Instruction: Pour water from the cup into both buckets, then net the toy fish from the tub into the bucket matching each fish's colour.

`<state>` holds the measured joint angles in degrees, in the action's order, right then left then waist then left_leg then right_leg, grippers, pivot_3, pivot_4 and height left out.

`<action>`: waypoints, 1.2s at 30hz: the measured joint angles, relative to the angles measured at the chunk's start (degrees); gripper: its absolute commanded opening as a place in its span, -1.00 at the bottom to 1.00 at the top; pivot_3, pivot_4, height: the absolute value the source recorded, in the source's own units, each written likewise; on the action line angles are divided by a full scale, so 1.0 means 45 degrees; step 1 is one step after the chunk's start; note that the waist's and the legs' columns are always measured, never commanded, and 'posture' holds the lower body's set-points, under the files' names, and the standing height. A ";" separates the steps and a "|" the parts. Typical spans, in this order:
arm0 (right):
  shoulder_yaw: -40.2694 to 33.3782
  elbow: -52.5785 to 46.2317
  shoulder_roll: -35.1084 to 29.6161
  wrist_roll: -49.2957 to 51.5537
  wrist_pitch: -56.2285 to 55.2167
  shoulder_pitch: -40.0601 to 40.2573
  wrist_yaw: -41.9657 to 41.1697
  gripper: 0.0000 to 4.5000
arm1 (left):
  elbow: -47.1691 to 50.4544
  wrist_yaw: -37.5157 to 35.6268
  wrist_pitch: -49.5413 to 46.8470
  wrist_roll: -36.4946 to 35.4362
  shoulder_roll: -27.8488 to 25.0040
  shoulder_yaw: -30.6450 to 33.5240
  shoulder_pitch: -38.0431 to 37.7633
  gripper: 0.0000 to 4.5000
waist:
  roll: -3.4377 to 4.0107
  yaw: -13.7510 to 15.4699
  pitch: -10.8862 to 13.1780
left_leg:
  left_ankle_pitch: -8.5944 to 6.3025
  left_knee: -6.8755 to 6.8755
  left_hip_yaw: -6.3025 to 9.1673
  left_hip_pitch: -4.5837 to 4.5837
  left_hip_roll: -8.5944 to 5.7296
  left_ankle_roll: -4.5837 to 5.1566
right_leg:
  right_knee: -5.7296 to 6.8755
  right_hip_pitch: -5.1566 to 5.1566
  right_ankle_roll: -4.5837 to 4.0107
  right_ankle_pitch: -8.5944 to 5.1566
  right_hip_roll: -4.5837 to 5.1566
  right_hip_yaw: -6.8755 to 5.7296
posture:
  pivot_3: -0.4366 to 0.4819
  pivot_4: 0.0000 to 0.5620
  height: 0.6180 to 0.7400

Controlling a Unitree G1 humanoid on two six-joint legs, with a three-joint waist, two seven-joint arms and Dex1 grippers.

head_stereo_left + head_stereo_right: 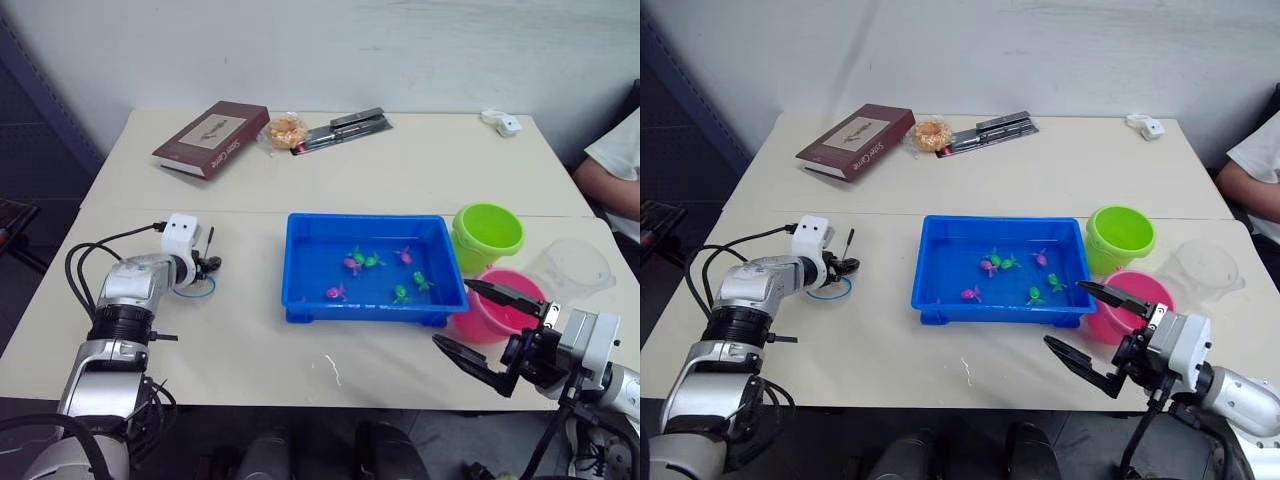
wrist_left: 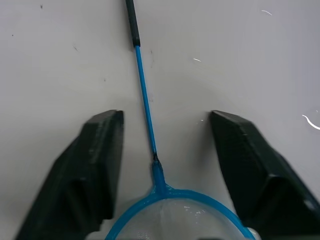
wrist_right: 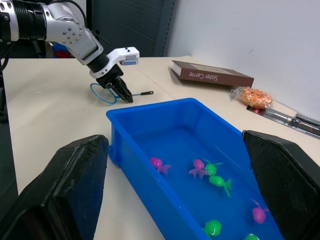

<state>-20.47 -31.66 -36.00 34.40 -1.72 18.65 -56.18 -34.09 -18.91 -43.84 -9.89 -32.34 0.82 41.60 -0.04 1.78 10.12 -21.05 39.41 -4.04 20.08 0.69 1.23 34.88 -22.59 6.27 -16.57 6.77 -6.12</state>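
The net (image 1: 197, 290) lies flat on the table at the left, and its thin handle (image 2: 146, 100) runs between the fingers of my left gripper (image 2: 165, 117), which is open just above it without touching it. The blue tub (image 1: 365, 312) sits mid-table holding water and several toy fish, pink (image 1: 352, 264) and green (image 1: 402, 294). Right of the tub stand the lime green bucket (image 1: 487, 235) and the pink bucket (image 1: 497, 305), with the clear cup (image 1: 572, 268) further right. My right gripper (image 1: 455, 313) is open and empty by the tub's near right corner, in front of the pink bucket.
A dark red book (image 1: 212, 138), an orange snack bag (image 1: 287, 130), a dark flat packet (image 1: 345, 128) and a small white item (image 1: 503, 122) lie along the far side. A person's arm (image 1: 612, 168) shows at the right edge.
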 measured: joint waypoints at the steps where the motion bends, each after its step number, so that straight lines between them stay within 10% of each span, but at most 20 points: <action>1: -0.0043 0.0000 -0.0034 -0.0012 0.0058 0.0007 0.0048 1.00 | 0.0012 -0.0001 0.0061 0.0017 0.0032 0.0063 -0.0048 -0.48 | 0.0000 0.0000 0.0000 | 0.0000 0.0000 0.0001 -0.0001 0.0000 0.0001 | 0.0002 0.0000 0.0000 0.0000 0.0002 0.0001 | -0.05 -0.47 1.00; 4: -0.0212 0.0001 -0.0143 -0.0034 0.0143 0.0029 0.0200 1.00 | 0.0287 0.0003 0.0392 0.0043 0.0171 0.0403 -0.0417 -0.97 | 0.0002 -0.0001 -0.0001 | 0.0001 0.0005 0.0005 -0.0001 0.0001 0.0001 | 0.0010 0.0000 0.0000 0.0000 0.0004 0.0001 | -0.05 -0.47 1.00; 9: -0.0620 0.0009 -0.0704 0.0056 0.0381 -0.0003 0.0142 1.00 | 0.1811 -0.1081 0.0705 -0.0697 0.0113 0.1362 -0.1903 -0.97 | -0.0006 -0.0072 0.0003 | 0.0000 0.0011 0.0008 0.0009 0.0016 0.0001 | 0.0005 -0.0007 0.0000 0.0000 0.0002 -0.0001 | -0.05 -0.47 1.00; 20: 0.0466 -0.0962 -0.3985 0.1875 0.4600 -0.4093 0.0840 1.00 | 0.5113 -1.0620 0.5723 -0.2378 -0.3377 0.0946 -0.1675 -0.97 | -0.0015 -0.0034 0.0030 | -0.0020 0.0086 0.0049 0.0046 0.0032 -0.0004 | 0.0020 -0.0012 -0.0018 -0.0008 0.0017 -0.0015 | -0.05 -0.47 1.00; 25: 0.2578 -0.0824 -0.4677 0.2033 0.7778 -0.6689 0.2079 1.00 | 0.6767 -1.4090 0.5424 -0.2523 -0.3374 -0.1896 -0.0551 -0.97 | -0.0029 -0.0056 0.0042 | -0.0040 0.0144 0.0053 0.0117 0.0019 0.0031 | 0.0013 -0.0039 -0.0004 0.0000 0.0005 -0.0039 | -0.05 -0.47 1.00; 36: 0.5545 -0.0373 -0.3913 0.1589 0.9641 -0.8915 0.1779 1.00 | 0.7383 -1.3863 0.4717 -0.1276 -0.1115 -0.4417 0.1084 -0.97 | -0.0034 -0.0088 0.0045 | -0.0042 0.0148 0.0049 0.0129 0.0025 0.0044 | 0.0007 -0.0048 0.0005 0.0005 -0.0018 -0.0037 | -0.05 -0.47 1.00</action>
<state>4.49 -33.33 -53.61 41.55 41.66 -21.47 -48.18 -0.86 -81.29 -22.61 -15.63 -37.35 -19.06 46.48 -0.19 1.38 10.33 -21.24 40.07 -3.82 20.66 0.80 1.42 34.91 -22.80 6.29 -16.55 6.69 -6.29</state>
